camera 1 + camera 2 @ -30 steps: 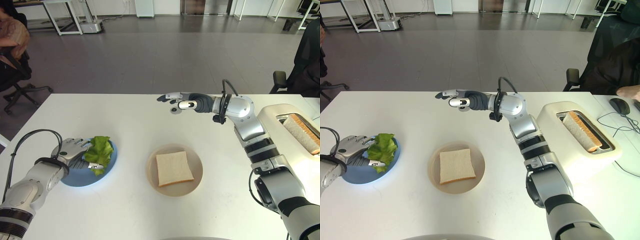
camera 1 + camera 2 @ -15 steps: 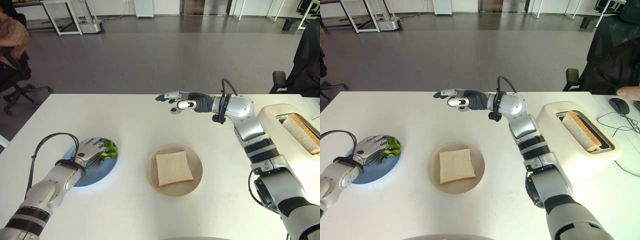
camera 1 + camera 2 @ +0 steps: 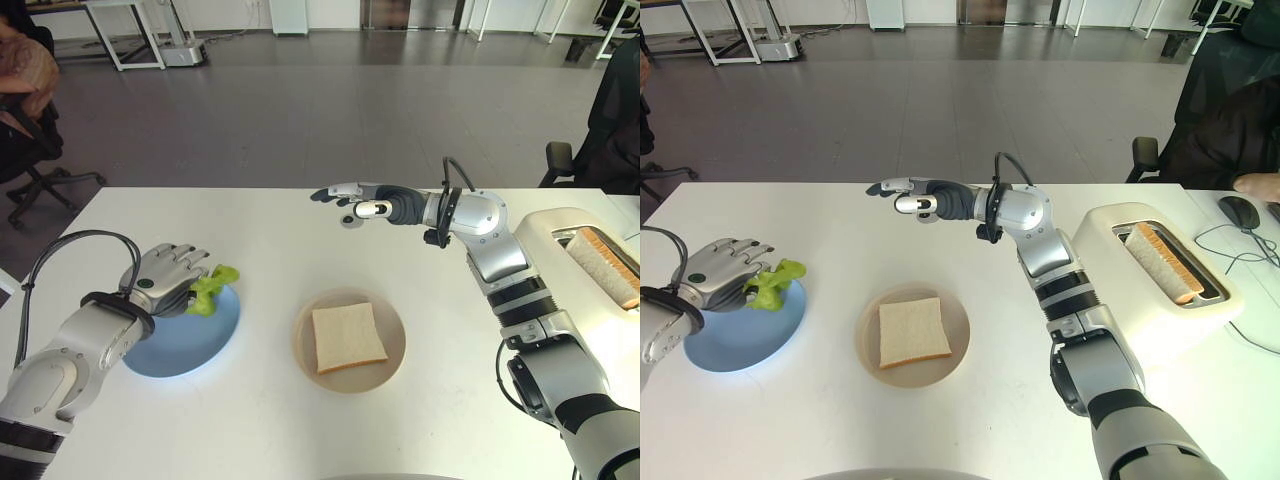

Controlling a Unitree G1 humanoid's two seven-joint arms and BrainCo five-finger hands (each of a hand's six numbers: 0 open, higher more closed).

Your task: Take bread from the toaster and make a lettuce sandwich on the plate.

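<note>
One second was enough for the left hand (image 3: 165,280) to rise with the lettuce leaf (image 3: 212,290) against its open fingers. A second ago the leaf lay on the blue plate (image 3: 190,340) with the hand beside it. Now it lies against the spread fingers above the plate's far rim, lifted off its surface. I judge that the filling is not yet secured and that the carry toward the bread cannot begin yet.

The right hand (image 3: 362,200) has not moved. It hovers over the far part of the table (image 3: 280,240), fingers stretched out loosely and holding nothing.

On the beige plate (image 3: 392,352) in the middle lies one white bread slice (image 3: 348,337), flat and uncovered. The toaster (image 3: 1120,290) at the right holds a second slice (image 3: 1162,262) standing in its slot, so the top piece is not yet taken.
</note>
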